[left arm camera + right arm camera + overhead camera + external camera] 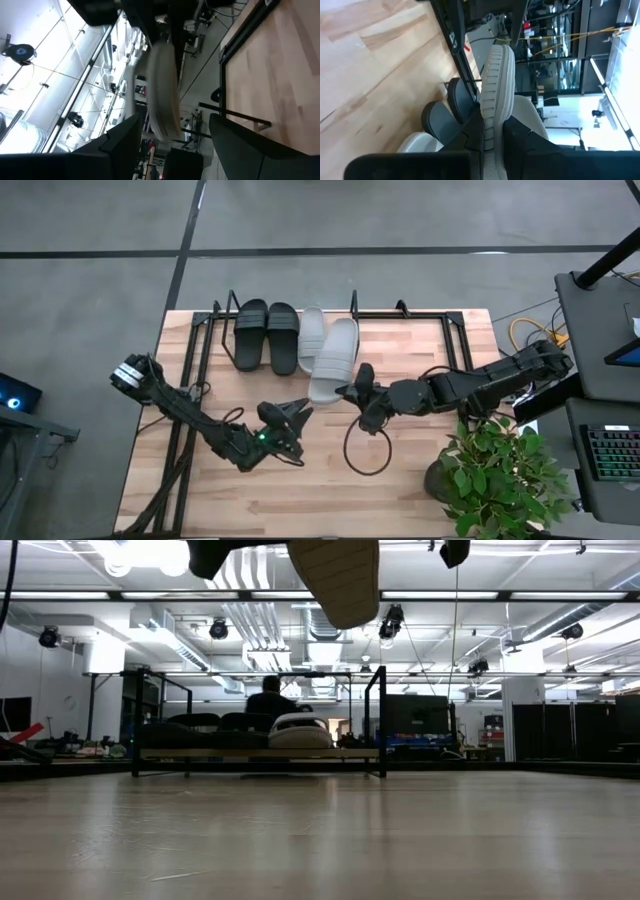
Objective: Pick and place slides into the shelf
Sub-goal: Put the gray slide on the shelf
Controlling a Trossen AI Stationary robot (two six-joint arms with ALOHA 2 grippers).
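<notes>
I have the last grey slide (334, 361) clamped in my right gripper (357, 391), fingers pinched on its edge near one end, so that the sole rises between them in the right wrist view (496, 85). The low view shows it lifted clear of the table (420, 470), its ribbed sole (337, 577) hanging high above the shelf (258, 753). From above, the slide sits just short of the shelf's front bar, beside the other grey slide (311, 338), which lies in the shelf already, next to the black pair (266, 334). I judge this thing to be light foam: easy to carry, somewhat springy, with a grooved sole that should give the fingers decent purchase. Held by one end, though, the long free part is likely to sag or swing if I move sharply, so I would go gently. The sole's edge seems a good place to hold; the wide strap would be the other, but I cannot see it well from here. The open place looks to be at the right of the grey one, and the fit appears close, so I would expect to bring the slide in straight and low. My left gripper (285, 422) waits over the near part of the table, fingers spread and holding nothing.
</notes>
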